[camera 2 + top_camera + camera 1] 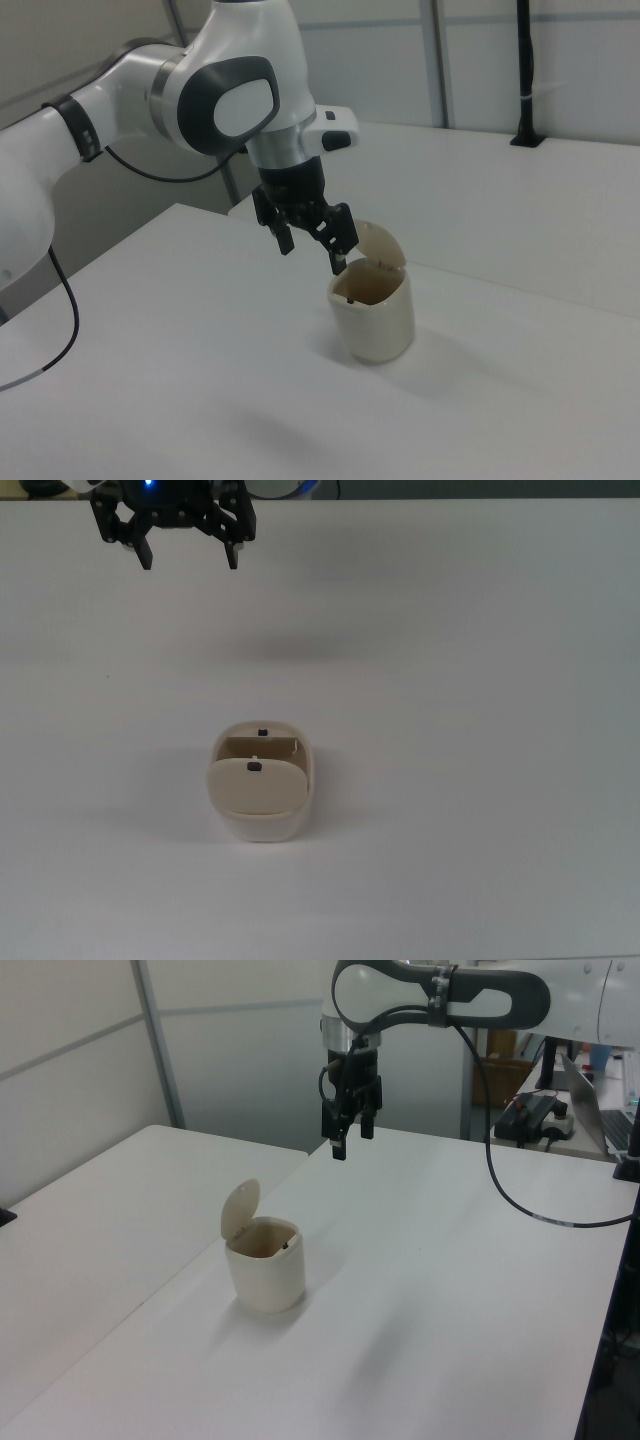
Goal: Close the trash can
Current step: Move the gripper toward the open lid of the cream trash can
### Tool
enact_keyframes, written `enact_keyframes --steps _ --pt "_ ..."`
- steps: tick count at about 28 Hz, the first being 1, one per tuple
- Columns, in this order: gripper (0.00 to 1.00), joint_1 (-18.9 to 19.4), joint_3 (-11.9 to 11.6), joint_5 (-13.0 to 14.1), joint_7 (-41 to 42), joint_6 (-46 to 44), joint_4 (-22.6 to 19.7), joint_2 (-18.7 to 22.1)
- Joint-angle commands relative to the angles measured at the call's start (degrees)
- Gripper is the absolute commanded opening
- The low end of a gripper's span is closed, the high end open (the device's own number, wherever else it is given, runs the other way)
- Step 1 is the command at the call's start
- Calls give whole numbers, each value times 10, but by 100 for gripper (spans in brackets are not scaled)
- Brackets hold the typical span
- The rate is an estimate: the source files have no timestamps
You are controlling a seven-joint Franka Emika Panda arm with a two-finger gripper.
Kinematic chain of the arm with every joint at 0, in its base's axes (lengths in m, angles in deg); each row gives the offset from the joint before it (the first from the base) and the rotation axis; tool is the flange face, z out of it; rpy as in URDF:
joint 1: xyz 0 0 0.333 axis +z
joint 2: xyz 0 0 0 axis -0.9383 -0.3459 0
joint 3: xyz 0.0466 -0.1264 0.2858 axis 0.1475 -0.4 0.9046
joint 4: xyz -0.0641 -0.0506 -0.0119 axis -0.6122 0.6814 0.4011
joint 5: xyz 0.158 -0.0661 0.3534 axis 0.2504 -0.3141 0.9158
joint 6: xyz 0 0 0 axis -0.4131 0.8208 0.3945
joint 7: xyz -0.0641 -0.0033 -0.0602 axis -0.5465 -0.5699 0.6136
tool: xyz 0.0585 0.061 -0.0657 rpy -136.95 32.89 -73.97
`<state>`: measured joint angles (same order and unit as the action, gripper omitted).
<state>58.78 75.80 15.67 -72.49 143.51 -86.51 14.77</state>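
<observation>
White worktop (480, 680) lies bare; my claw (189, 552) hangs spread, empty, the trash can (262, 815) well below it in the top view, lid (256, 787) raised.

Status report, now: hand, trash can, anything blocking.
Hand open, empty, up off the table, clear of the bin. Trash can upright, lid standing open. Nothing between them.

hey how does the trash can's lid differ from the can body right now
The flat beige lid is thin and stands raised at one edge of the rim, while the cream-white plastic trash can body is a deep, rounded container sitting upright on the white table. The lid carries a small black tab; the body's outer wall is plain. Both are pale, similar-toned plastic, and the black gripper touches neither.
</observation>
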Motion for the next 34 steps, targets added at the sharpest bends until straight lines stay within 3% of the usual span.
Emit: enact_keyframes --steps 1,11,24,28,34 --pt "100 3 0 -6 34 11 -9 5" --pt "97 32 1 -6 23 73 -10 -17" --pt "93 58 1 -13 -40 305 -9 -74" --pt "84 68 1 -25 -62 360 -9 -95" --pt "51 95 -1 -96 -150 454 -9 -126"
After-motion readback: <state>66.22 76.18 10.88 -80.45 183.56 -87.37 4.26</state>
